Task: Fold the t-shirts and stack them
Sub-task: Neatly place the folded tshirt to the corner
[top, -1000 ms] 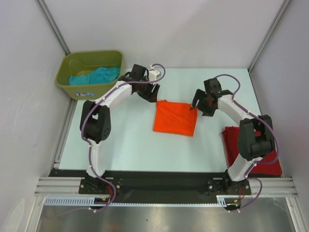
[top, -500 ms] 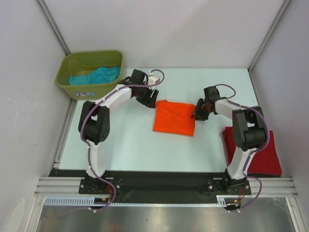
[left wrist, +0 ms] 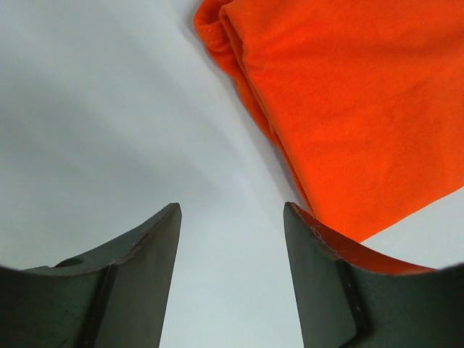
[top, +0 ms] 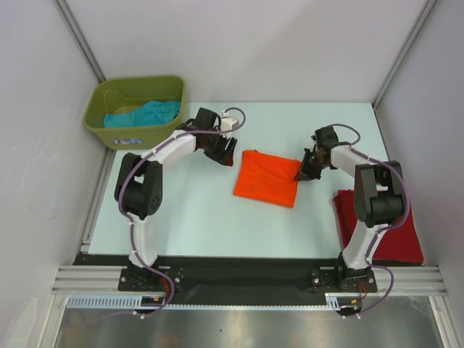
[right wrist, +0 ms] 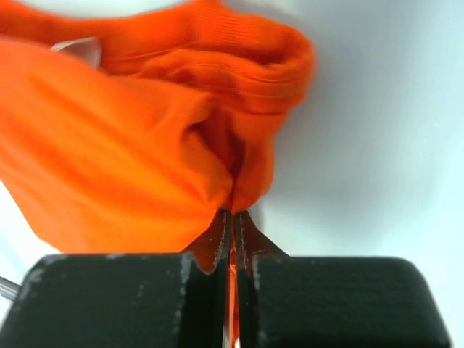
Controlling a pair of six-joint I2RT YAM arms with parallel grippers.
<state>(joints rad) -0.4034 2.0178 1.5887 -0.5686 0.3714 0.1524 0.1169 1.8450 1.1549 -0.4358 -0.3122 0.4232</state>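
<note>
1. Three t-shirts show. The orange t-shirt (top: 266,179) lies folded flat in the middle of the table (top: 188,210), smooth on top, with doubled edges at its sides.
2. The dark red t-shirt (top: 397,233) lies flat at the table's near right corner. The teal t-shirt (top: 145,114) lies crumpled in the olive-green bin (top: 98,110) at the far left.
3. The right gripper (top: 303,172) has its jaws pressed together on a bunched pinch of orange cloth at the shirt's far right corner.
4. The left gripper (top: 221,152) has its jaws apart over bare table, just beside the far left corner, with nothing between them.
5. The right arm covers part of the dark red shirt. A small pale tab (right wrist: 76,48) by the orange ribbed edge is too blurred to identify.
6. The orange fold is wider than it is deep, so its long axis runs left to right. Its edges sit turned slightly clockwise from the table's.
</note>
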